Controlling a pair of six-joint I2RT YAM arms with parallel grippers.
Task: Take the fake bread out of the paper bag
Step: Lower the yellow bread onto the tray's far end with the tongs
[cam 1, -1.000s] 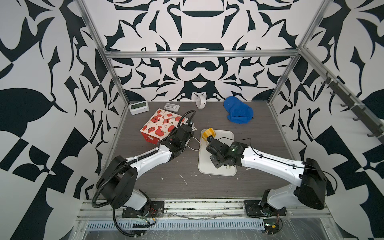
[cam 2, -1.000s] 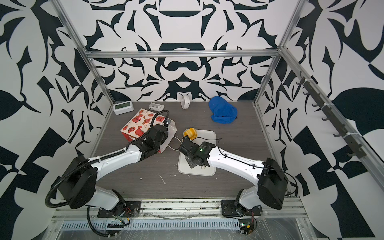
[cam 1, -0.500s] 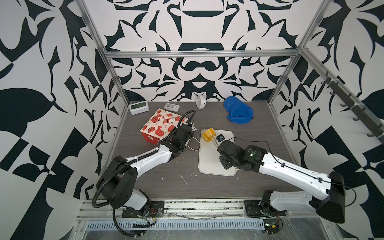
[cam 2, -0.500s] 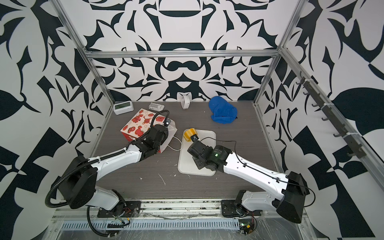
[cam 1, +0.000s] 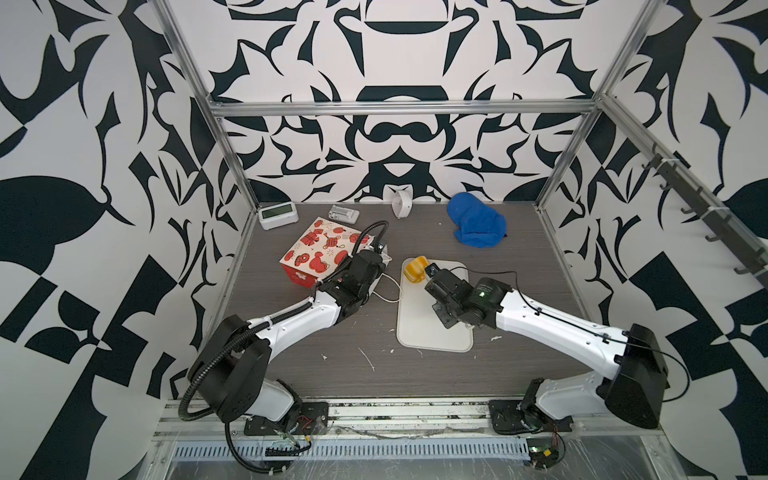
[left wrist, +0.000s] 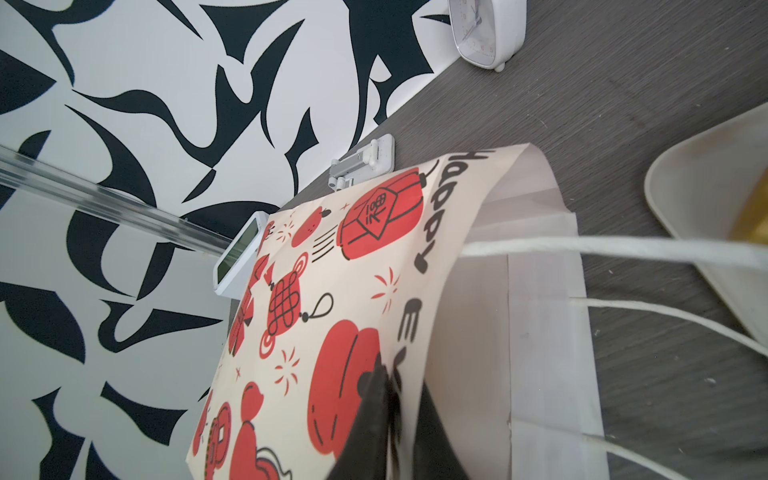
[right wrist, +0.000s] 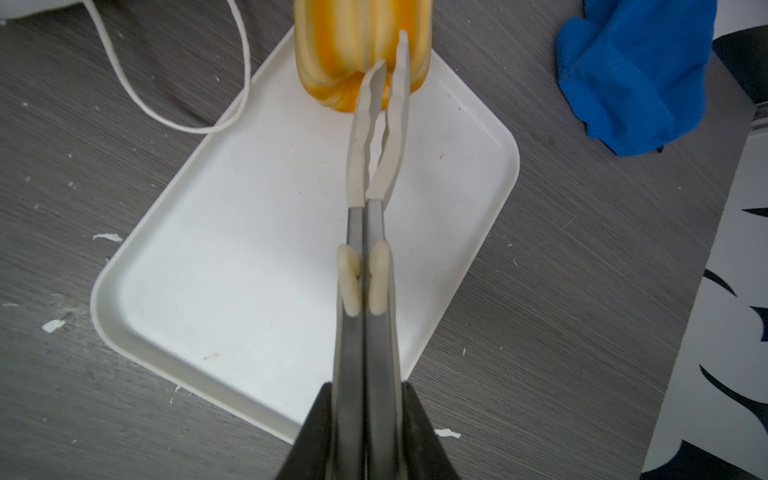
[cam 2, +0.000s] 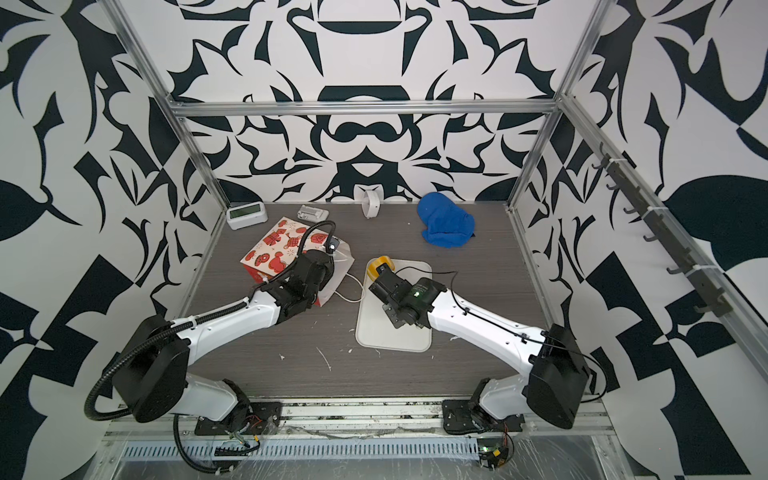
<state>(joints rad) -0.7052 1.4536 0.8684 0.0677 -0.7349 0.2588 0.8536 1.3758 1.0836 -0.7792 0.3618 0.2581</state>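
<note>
The red-and-white paper bag point(cam 1: 320, 249) point(cam 2: 274, 249) lies on its side at the left, its mouth toward the tray. My left gripper point(left wrist: 390, 386) point(cam 1: 365, 266) is shut on the upper edge of the bag's mouth point(left wrist: 332, 291). One ribbed yellow-orange fake bread point(cam 1: 415, 268) point(cam 2: 376, 262) point(right wrist: 353, 41) sits on the tray's far corner. My right gripper point(right wrist: 366, 390) point(cam 1: 434, 278) is shut on metal tongs point(right wrist: 365, 232) with white tips. The tong tips are nearly together, right at the bread. I cannot see inside the bag.
The white tray point(cam 1: 428, 332) point(right wrist: 249, 249) lies mid-table, with the bag's white cord handles point(right wrist: 245, 83) beside it. At the back are a blue cloth point(cam 1: 478, 220), a white clock point(cam 1: 401, 203), a small display unit point(cam 1: 277, 214) and a white clip point(cam 1: 344, 214). Paper scraps litter the front.
Half a second ago my right arm had drawn back from the bread; it has come forward to it again. The bread, bag and left gripper have stayed put.
</note>
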